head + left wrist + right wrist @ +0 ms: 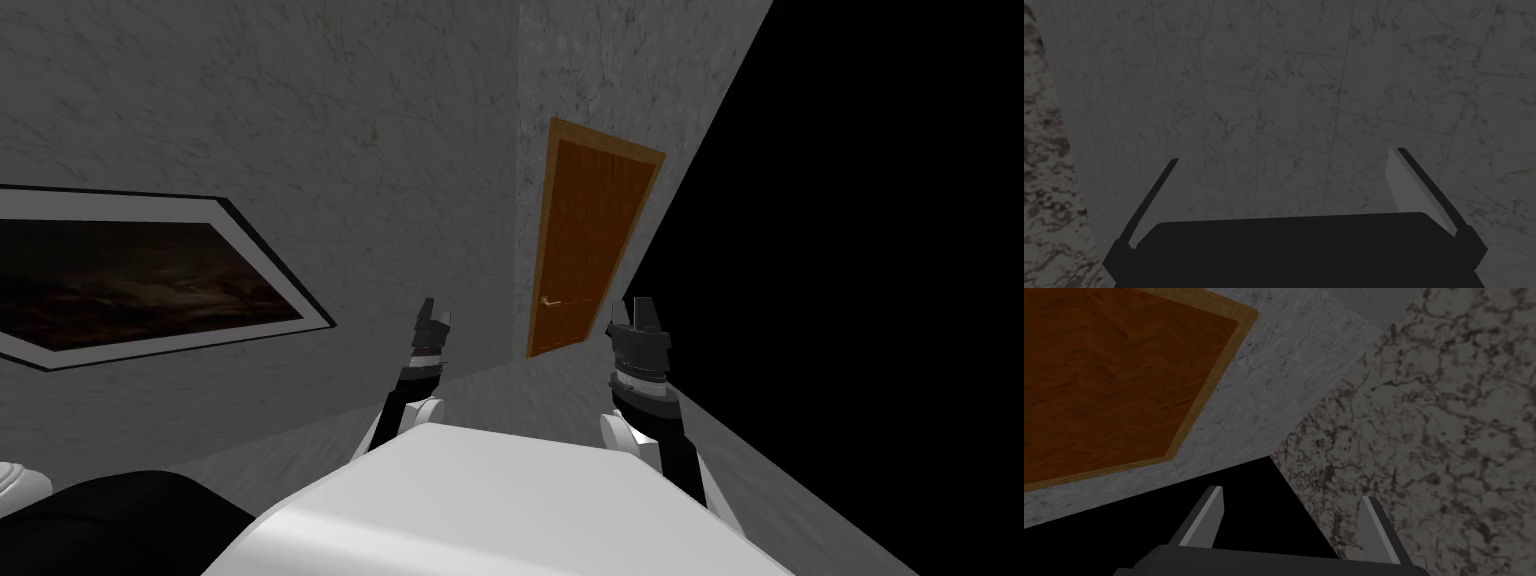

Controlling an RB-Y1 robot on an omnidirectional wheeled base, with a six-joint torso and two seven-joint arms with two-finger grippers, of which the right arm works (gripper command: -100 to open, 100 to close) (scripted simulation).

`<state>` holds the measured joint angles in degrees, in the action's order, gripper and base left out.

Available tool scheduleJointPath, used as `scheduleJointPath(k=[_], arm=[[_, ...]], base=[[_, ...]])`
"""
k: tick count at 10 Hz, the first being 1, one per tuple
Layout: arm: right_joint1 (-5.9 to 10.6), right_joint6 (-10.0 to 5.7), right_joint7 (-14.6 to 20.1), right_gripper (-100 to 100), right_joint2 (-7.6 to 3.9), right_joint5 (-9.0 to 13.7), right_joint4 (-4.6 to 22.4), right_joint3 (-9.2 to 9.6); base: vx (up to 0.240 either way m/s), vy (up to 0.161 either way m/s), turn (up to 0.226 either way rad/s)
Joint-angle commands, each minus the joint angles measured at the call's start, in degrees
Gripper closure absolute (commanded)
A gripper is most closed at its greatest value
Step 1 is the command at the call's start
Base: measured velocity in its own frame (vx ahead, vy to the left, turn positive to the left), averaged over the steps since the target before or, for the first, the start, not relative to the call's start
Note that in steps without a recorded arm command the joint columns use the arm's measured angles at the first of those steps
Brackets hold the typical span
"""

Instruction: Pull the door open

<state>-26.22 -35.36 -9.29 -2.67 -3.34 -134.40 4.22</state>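
A brown wooden door [590, 245] in a lighter wooden frame stands shut in the far wall, with a thin lever handle [550, 300] at mid height near its left edge. Its panel [1109, 383] also appears in the right wrist view, well beyond the fingers. My right gripper [640, 308] is raised in front of me, short of the door, open and holding nothing [1291, 513]. My left gripper [432, 312] is held up to the left of the door, facing the grey marbled wall, open and holding nothing [1286, 160].
A grey marbled wall [300, 120] runs along my left, with a dark framed picture [130, 280] on it. A black area [870, 250] lies to the right of the door's wall. Pale floor [480, 400] stretches between me and the door.
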Motion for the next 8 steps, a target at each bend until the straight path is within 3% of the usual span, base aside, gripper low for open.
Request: scheduleJointPath(k=[1, 4, 8], arm=[[0.51, -0.42, 0.6, -100, -0.47, 0.3, 2.2, 0.02], [1.41, -1.17, 1.7, -100, -1.3, 0.7, 6.2, 0.05], [3.17, -2.64, 3.9, -100, -2.87, 1.6, 13.8, 0.11]], base=[[0.06, -0.09, 0.097], [0.08, -0.003, 0.056], [0.094, -0.028, 0.086]])
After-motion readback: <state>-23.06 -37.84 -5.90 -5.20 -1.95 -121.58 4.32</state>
